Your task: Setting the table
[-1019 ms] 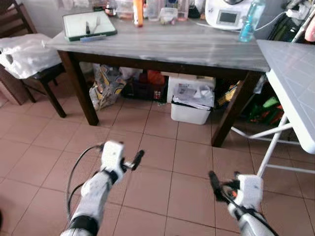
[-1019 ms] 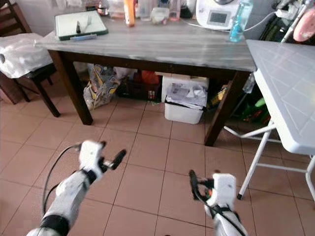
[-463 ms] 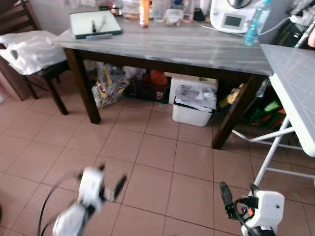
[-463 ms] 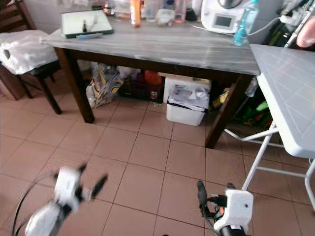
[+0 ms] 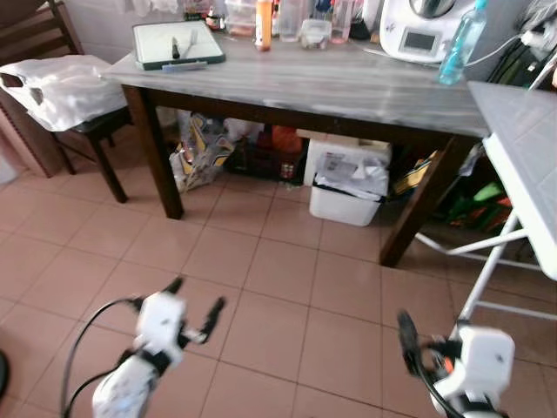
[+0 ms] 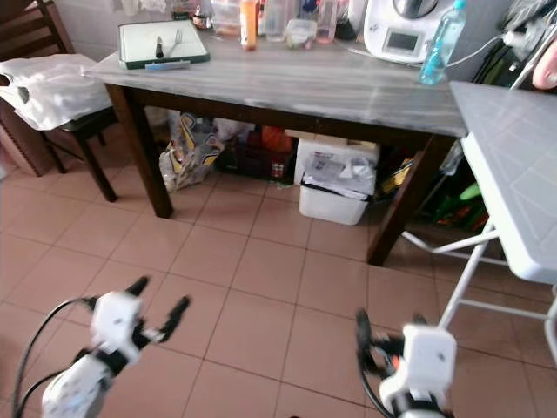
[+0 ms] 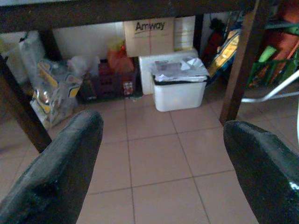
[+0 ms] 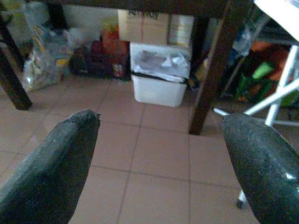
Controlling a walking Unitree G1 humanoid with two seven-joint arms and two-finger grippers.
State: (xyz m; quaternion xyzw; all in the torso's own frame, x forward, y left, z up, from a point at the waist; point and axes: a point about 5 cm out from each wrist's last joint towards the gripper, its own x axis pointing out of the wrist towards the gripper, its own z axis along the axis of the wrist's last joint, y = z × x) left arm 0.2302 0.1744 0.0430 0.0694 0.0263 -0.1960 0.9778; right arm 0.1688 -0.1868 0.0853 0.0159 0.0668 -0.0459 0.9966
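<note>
We stand short of grey wood-grain table with dark legs [image 5: 348, 83]. Green-rimmed white tray with cutlery [image 5: 177, 43] lies on its far left corner, ahead and left of us, nearer left tool [image 5: 193, 306]. Left tool and right tool [image 8: 159, 154] both spread open, empty, at about table height over terracotta tiled floor [image 5: 278, 270]. White folding table [image 6: 513, 165] on right.

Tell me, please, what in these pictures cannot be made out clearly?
- Utensils on the green-rimmed tray: too small in the eye views to identify.
- Bottles and jars at the table's far edge: cut off by the top edge.
- White folding table: cut off by the right edge.
- Contents of the white bin: hidden under crumpled paper, left wrist view.
- Goods under the wooden table: shaded, cluttered.
</note>
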